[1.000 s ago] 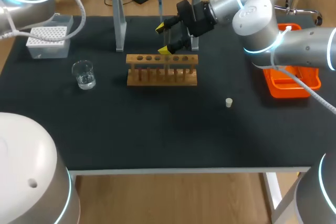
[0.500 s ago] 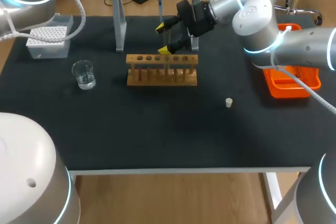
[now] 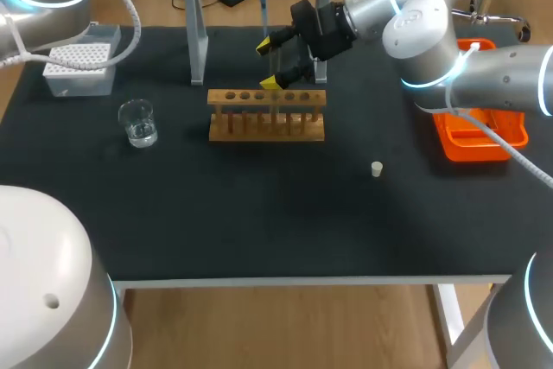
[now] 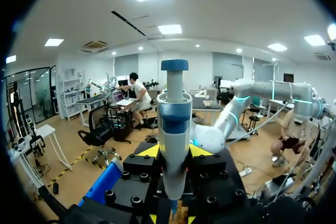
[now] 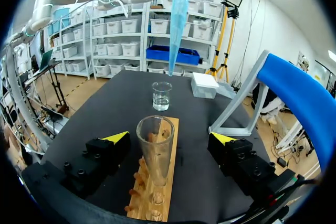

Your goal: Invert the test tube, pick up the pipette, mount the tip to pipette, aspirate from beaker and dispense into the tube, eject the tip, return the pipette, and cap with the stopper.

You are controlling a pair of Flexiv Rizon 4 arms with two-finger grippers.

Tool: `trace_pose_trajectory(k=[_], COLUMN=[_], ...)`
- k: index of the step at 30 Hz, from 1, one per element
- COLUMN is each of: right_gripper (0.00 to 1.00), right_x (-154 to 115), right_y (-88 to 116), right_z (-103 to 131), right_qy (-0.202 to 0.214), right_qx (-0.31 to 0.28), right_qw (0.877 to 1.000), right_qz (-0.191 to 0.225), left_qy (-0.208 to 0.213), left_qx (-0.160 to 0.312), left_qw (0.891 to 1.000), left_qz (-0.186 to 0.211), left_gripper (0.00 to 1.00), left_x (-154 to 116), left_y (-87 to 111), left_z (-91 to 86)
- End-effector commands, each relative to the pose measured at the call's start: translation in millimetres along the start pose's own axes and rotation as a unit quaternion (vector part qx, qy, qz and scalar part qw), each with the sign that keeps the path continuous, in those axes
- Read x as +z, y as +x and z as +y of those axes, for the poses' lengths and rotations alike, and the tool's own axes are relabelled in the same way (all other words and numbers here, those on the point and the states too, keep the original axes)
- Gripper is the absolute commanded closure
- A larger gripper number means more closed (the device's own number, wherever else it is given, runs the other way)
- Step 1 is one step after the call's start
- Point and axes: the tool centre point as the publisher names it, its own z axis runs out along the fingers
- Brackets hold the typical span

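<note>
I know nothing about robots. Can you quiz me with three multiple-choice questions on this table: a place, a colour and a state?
1. Where is the white stopper?
A. in the wooden rack
B. on the bare table
C. in the tray

2. What colour is the tray?
A. green
B. white
C. orange

3. How is the test tube?
A. upright in the rack, mouth up
B. lying flat
C. upside down

Answers:
1 B, it lies alone on the dark table.
2 C, it is plainly orange.
3 A, its open mouth faces up between the right gripper's open fingers, which do not touch it.
</note>
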Motion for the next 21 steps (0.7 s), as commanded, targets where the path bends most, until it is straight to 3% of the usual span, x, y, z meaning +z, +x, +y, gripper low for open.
trace_pose_trajectory(k=[1, 21], right_gripper=[0.0, 0.0], right_x=[-1, -1], right_y=[-1, -1], right_z=[0, 0], right_qy=[0.001, 0.001], right_qx=[0.0, 0.0], right_qw=[1.0, 1.0], right_qz=[0.002, 0.002], left_qy=[-0.001, 0.003], left_qx=[-0.001, -0.005], left_qw=[1.0, 1.0], left_qz=[-0.001, 0.006], left_gripper=[1.0, 1.0], left_x=[0, 12], left_y=[0.8, 0.6], left_z=[-0.8, -2.2])
